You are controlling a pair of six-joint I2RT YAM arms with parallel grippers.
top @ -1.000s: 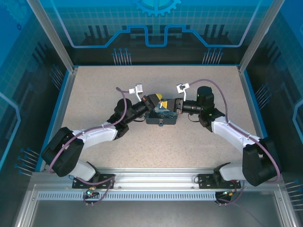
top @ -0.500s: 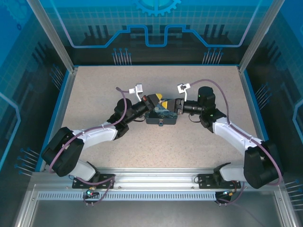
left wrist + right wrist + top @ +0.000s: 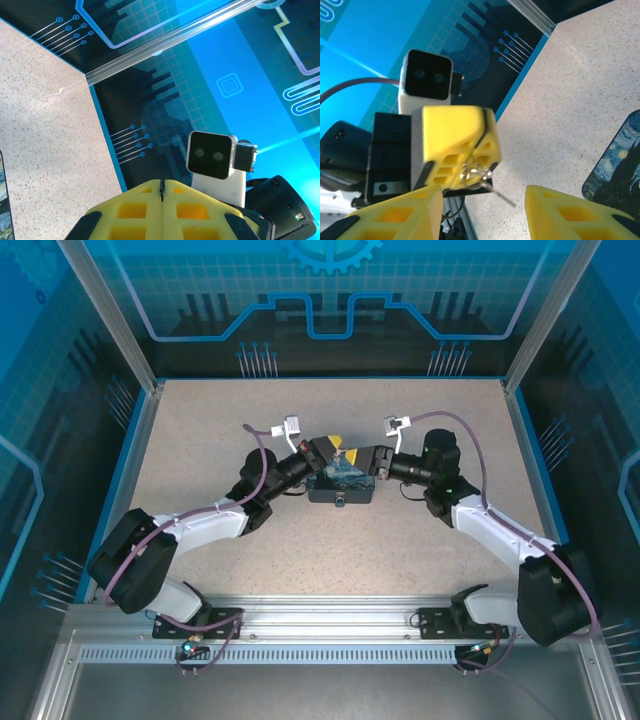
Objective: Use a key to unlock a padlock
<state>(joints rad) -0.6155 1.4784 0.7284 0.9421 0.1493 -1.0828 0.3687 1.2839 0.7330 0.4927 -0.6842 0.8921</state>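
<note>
In the right wrist view, my left gripper is shut on the key. The key is a thin metal sliver on a small shiny ring, hanging out below the yellow fingertips. My right gripper is open, one finger on each side of the key and touching nothing. From above, both grippers, left and right, meet just over the far edge of the night-sky box. The padlock, a tiny dark thing with a glint, sits at the box's near face. In the left wrist view my left gripper has its pads pressed together.
The night-sky box lies on the speckled tabletop at its middle. Blue rails and printed walls ring the table. The right wrist camera faces my left fingers at close range.
My right gripper has opened and drawn back slightly to the right, away from the left fingertips. The left gripper has stayed shut in place.
</note>
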